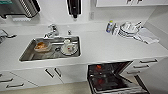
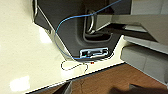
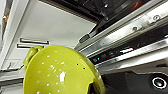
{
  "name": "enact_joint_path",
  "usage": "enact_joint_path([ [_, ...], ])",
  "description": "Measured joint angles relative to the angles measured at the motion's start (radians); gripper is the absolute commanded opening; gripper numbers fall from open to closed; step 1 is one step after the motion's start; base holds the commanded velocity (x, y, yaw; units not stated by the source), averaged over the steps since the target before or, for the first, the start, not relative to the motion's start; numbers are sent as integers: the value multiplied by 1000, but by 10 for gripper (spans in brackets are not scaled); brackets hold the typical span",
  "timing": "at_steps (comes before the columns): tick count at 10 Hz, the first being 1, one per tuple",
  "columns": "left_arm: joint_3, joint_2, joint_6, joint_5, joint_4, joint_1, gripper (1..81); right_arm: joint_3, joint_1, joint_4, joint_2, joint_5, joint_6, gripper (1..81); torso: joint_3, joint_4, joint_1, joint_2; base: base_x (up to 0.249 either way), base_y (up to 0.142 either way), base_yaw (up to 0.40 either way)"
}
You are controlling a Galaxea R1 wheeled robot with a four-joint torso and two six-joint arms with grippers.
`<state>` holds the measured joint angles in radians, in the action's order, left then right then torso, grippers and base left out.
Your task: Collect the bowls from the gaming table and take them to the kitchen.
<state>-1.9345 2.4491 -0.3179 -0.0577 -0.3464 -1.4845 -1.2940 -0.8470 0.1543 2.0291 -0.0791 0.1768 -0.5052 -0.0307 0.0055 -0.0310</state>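
Status: the robot stands in the kitchen, facing the white bench [image 1: 105, 47] with its steel sink [image 1: 27, 56]. The carrying stage therefore appears largely complete; depositing the yellow-green bowl appears to be what remains.

Item 1, orange-red bowl [image 1: 42, 46]: it lies in the open dishwasher. A clear tub with orange food lies inside the sink, near the tap [image 1: 52, 31] side. The head view is coarse, but this is a food tub, not one of the task's bowls. A white dish [image 1: 68, 48] lies beside it in the same basin.

Item 2, yellow-green bowl [image 3: 60, 72]: seen large and close in the right wrist view. It is translucent yellow-green plastic, rounded, with rows of small perforations across its wall and a looped handle on one edge. It sits directly at the right arm's end, in front of the open dishwasher [image 1: 112, 77] and a white cabinet front, and not on the bench. It is judged to be carried by the right arm, though the state of the right jaws cannot be told from these views.

Left arm: the left wrist view shows pale floor, a dark robot housing and a blue cable [image 2: 62, 32]. The state of the left jaws cannot be told.

Remaining: place the yellow-green bowl in the dishwasher.
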Motion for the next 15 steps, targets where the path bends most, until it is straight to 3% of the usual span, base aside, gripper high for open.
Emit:
enact_joint_path([
  [4, -250, 111, 0, -218, -57, -108, 811, -31, 144, 94, 36, 66, 8, 10, 0, 0, 0, 0, 0, 0, 0],
  [8, -422, 339, 0, -285, -111, -266, 811, -300, 197, 175, 193, 93, 8, 10, 0, 0, 0, 0, 0, 0, 0],
  [9, -490, 373, 0, -291, -123, -285, 811, -377, 214, 201, 241, 106, 20, 811, 0, 0, 0, 0, 0, 0, 0],
  [12, -644, 478, 0, -302, -162, -321, 811, -579, 253, 270, 363, 157, 11, 811, 0, 0, 0, 0, 0, 0, 0],
  [15, -655, 517, -2, -299, -181, -349, 811, -629, 278, 313, 351, 220, 11, 811, 0, 0, 0, 0, 0, 0, 0],
])
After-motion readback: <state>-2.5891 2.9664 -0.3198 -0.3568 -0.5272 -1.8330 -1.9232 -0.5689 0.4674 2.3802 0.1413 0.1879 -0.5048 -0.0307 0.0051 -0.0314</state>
